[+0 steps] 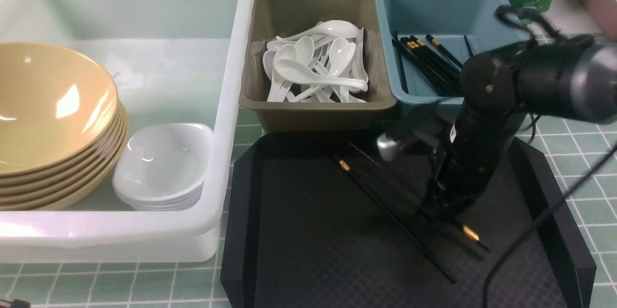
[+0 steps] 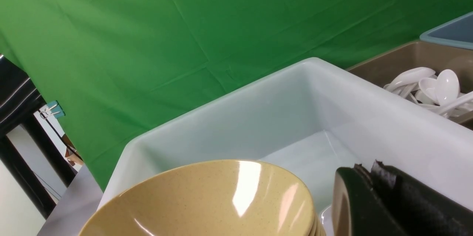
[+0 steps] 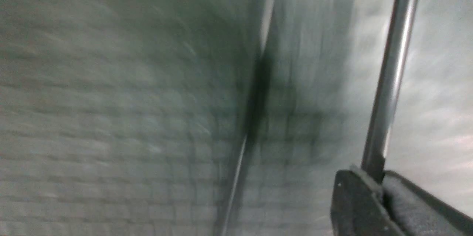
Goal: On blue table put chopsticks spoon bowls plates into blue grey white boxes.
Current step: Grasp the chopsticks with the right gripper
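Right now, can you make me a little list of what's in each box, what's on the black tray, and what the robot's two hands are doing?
white tub: stack of tan bowls, stack of white plates
grey bin: white spoons
blue bin: black chopsticks
black tray: one loose chopstick lying on it
right hand: down at the tray, closed on the gripped chopstick
left hand: closed, holding nothing, by the tan bowls
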